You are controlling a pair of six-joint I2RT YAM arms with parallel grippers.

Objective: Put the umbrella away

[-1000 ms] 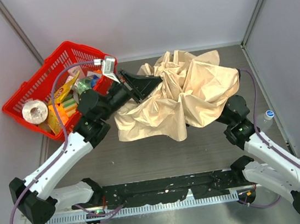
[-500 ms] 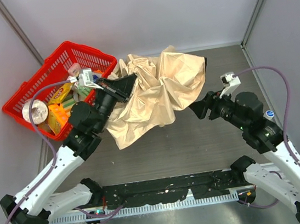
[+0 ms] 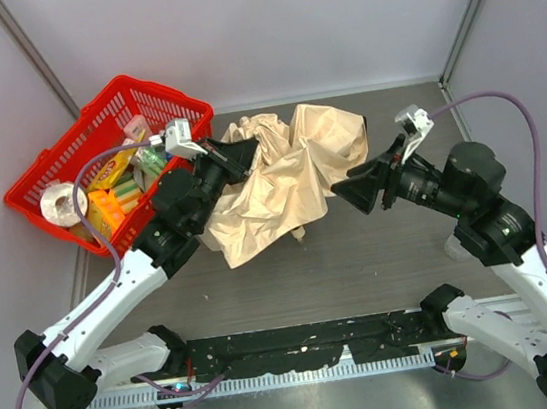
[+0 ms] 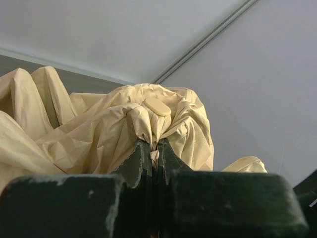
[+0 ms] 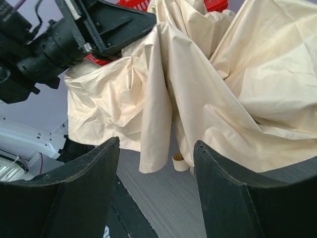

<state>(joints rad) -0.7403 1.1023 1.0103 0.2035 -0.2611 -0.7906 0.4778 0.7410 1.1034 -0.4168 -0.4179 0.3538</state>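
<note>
The beige umbrella (image 3: 285, 178) hangs as a crumpled bundle of fabric left of the table's centre, next to the red basket. My left gripper (image 3: 244, 154) is shut on a fold of the fabric at the bundle's upper left; in the left wrist view the fingertips (image 4: 154, 145) pinch the cloth just under the umbrella's flat top cap (image 4: 157, 106). My right gripper (image 3: 350, 192) stands open to the right of the fabric, apart from it. Its wrist view has the draped fabric (image 5: 198, 89) and a small tan handle end (image 5: 179, 162) ahead of the open gripper (image 5: 156, 153).
A red basket (image 3: 163, 90) with several packets and a tape roll stands at the back left, right beside the umbrella. Grey walls close in the back and both sides. A black rail (image 3: 302, 347) runs along the near edge.
The left gripper has dragged the umbrella left toward the basket and bunched it up. The right arm has come out from under the fabric, risen and turned its open gripper toward it.
</note>
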